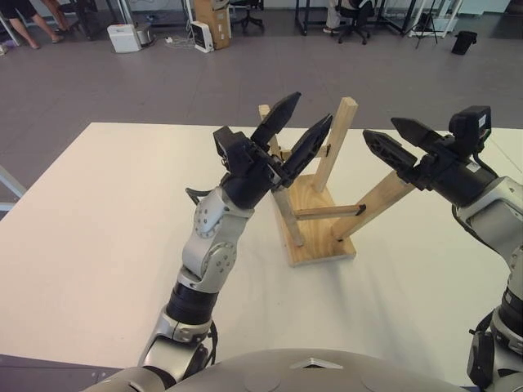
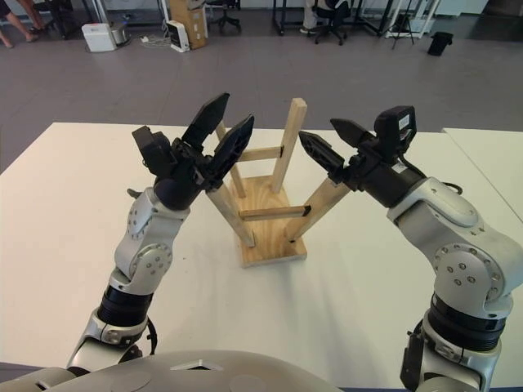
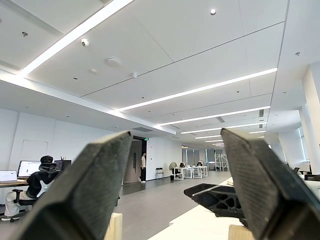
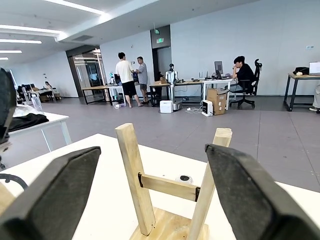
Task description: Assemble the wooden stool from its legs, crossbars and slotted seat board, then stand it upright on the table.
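The wooden stool (image 1: 320,243) lies upside down on the white table (image 1: 98,229), seat board flat and legs pointing up. A crossbar (image 1: 328,211) joins the two near legs, and another (image 4: 167,186) joins the far pair. My left gripper (image 1: 313,107) is open and raised over the stool's left legs, holding nothing. Its fingers (image 3: 80,190) frame the room's ceiling. My right gripper (image 1: 380,127) is open too, just above the slanted near right leg (image 1: 376,202). The right wrist view looks between the gripper (image 4: 153,149) at two upright legs (image 4: 134,180).
A second white table (image 1: 508,149) adjoins on the right. Bare tabletop spreads to the left and in front of the stool. Beyond the far edge is grey floor with boxes and office chairs well away.
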`<state>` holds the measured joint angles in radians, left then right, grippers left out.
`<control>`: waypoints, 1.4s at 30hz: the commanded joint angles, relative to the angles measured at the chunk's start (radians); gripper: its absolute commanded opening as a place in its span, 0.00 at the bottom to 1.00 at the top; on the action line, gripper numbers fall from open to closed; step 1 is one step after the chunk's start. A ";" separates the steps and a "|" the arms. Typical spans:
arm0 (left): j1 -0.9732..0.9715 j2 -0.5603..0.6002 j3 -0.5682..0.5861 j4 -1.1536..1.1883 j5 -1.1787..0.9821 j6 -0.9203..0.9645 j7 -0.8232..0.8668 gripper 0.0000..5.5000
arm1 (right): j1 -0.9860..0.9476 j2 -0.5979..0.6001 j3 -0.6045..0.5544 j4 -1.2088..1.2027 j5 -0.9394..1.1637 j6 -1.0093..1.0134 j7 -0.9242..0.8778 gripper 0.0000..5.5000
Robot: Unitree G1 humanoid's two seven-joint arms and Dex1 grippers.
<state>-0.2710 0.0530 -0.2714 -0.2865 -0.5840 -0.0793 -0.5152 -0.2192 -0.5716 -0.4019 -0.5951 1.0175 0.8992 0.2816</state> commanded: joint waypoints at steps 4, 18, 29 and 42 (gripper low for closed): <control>0.149 0.081 -0.093 0.194 0.108 0.146 -0.038 0.60 | 0.117 0.162 0.075 0.115 0.158 0.045 -0.087 0.71; 0.055 0.040 -0.244 0.279 0.151 0.206 -0.107 0.60 | 0.143 0.193 0.259 0.068 0.241 0.034 -0.138 0.71; 0.065 0.072 -0.257 0.262 0.176 0.213 -0.096 0.60 | 0.160 0.156 0.368 0.015 0.205 0.019 -0.104 0.71; -0.004 0.155 -0.140 0.046 0.139 0.277 0.026 0.60 | 0.034 0.011 0.202 0.052 0.294 -0.059 -0.071 0.71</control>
<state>-0.3509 0.1643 -0.3289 -0.3362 -0.5290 0.0006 -0.4982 -0.1935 -0.5519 -0.3084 -0.5561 1.1973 0.7049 0.1615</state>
